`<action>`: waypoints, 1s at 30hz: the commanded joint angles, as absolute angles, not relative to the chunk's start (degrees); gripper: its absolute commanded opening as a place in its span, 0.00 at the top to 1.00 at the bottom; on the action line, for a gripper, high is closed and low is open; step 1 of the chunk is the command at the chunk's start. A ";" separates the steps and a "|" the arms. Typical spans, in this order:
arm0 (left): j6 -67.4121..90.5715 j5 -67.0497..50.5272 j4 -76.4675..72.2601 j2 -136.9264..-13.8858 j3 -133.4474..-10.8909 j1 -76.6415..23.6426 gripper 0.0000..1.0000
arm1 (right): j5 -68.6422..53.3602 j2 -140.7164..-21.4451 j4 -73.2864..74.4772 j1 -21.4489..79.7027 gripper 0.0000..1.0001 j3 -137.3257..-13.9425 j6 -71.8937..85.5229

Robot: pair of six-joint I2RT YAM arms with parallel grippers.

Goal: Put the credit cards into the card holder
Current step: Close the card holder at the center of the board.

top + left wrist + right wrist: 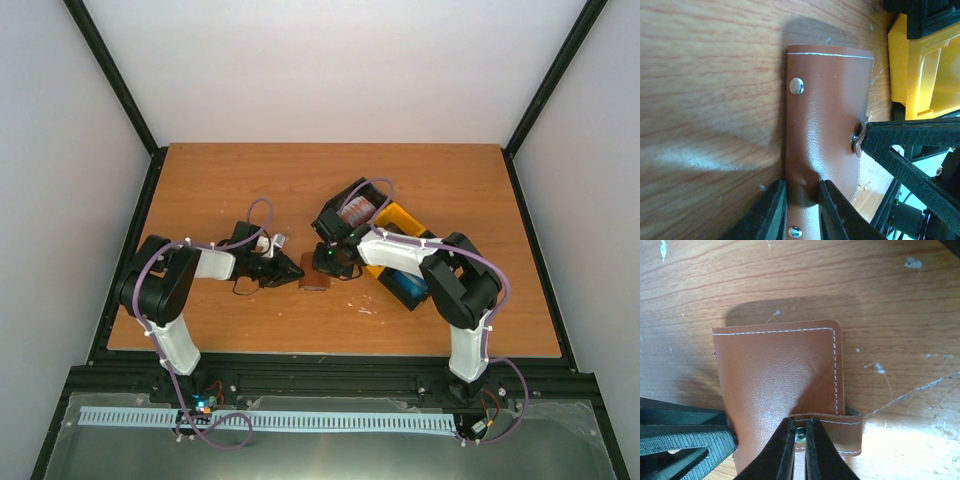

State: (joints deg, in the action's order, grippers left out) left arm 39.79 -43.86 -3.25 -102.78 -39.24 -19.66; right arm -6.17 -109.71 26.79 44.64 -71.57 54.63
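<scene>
Clenching the left end effector on one edge of the card holder, denting the brown leather between the fingers. Pinching the snap tab at the opposite edge with the right end effector, jaws almost touching. Locating the card holder flat on the table, between both end effectors. Showing red-and-white credit cards inside a black bin at 1 o'clock from the card holder, beside a yellow bin. Finding the card print too small to read.

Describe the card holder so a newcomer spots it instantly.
On the wooden table, look between the left gripper and right gripper. The card holder is the small brown leather fold with white stitching; the neighbouring bins are black and yellow plastic.
</scene>
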 commanded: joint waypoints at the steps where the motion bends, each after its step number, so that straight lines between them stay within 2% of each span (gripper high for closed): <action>1: 39.00 -31.82 12.98 -109.98 -34.55 -20.83 0.78 | -6.84 -112.81 27.48 44.80 0.94 -71.96 53.23; 5: 39.01 -31.78 12.98 -110.15 -34.71 -20.83 0.78 | -6.81 -113.24 27.99 44.82 0.97 -72.36 52.50; 24: 38.69 -31.19 13.31 -111.27 -35.57 -20.83 0.78 | -4.92 -117.61 32.76 46.84 0.97 -77.64 50.08; 30: 38.67 -31.11 13.48 -111.22 -35.77 -20.83 0.78 | -7.76 -116.92 30.65 46.76 0.97 -76.28 49.74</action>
